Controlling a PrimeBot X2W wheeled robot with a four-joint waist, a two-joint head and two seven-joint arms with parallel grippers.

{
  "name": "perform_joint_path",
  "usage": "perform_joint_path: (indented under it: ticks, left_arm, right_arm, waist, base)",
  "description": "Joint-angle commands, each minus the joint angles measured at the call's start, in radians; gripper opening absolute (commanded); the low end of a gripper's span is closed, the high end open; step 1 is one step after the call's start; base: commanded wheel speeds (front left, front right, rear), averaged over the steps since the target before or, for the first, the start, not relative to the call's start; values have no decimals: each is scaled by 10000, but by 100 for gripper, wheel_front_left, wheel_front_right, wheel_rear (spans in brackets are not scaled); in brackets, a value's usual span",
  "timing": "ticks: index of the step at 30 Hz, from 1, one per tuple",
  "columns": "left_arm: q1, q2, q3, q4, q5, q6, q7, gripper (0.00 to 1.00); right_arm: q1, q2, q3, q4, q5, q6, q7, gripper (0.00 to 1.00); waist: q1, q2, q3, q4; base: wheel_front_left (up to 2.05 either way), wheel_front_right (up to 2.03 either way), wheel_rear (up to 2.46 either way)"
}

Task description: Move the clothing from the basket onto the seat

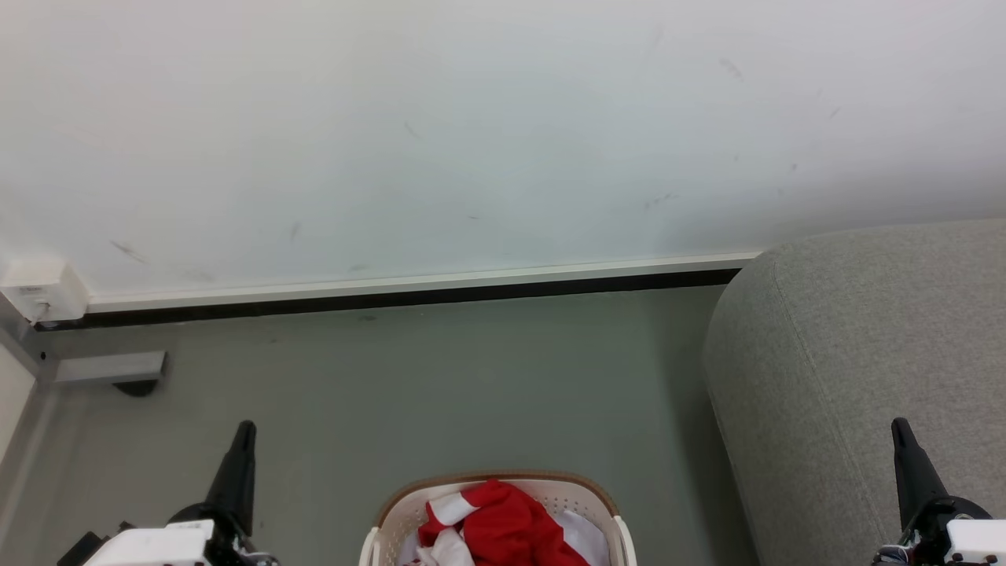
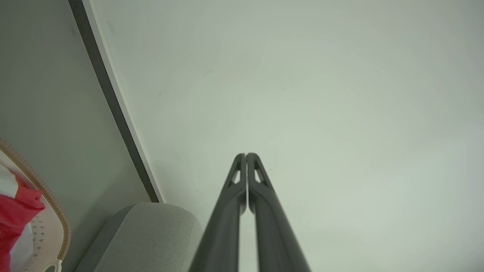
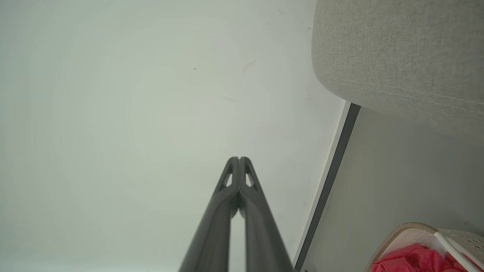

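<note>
— Pale wall (image 1: pixel 471 118), grey-green floor (image 1: pixel 432 377). Where is the clothing (image 1: pixel 503 523)?
— Heaped in the basket (image 1: pixel 487 476), red and white, on the floor beside the seat (image 1: pixel 864 354), apart from it.
— And the grippers?
— Left gripper (image 1: pixel 245 428) is off to the basket's left, right gripper (image 1: pixel 898 428) shows against the seat. Both have their fingers pressed together, empty, clear of the basket.

Loads of open floor (image 1: pixel 440 377) between the basket (image 1: pixel 566 495) and the wall (image 1: pixel 471 141), so that's easy room to pass through. The right side's tighter: the seat (image 1: pixel 864 354) bulks up near the basket, with just a strip of floor between them. The basket's open on top, clothing (image 1: pixel 503 527) piled inside. On the far left, a white box (image 1: pixel 43 289) and a grey bracket (image 1: pixel 110 366) sit low by the wall.
</note>
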Motion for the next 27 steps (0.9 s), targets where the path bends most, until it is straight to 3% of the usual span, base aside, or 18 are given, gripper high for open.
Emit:
perform_joint_path:
  ticks: [1, 27]
  left_arm:
    - [-90, 28, 15, -34, -140, -52, 31, 0]
    - [-90, 28, 15, -34, -140, -52, 31, 0]
  right_arm:
    - [-122, -72, -36, -58, 6, -23, 27, 0]
    - [-122, -72, -36, -58, 6, -23, 27, 0]
  waist:
    - [0, 0, 0, 0]
    - [0, 0, 0, 0]
  base:
    - [0, 0, 0]
    - [0, 0, 0]
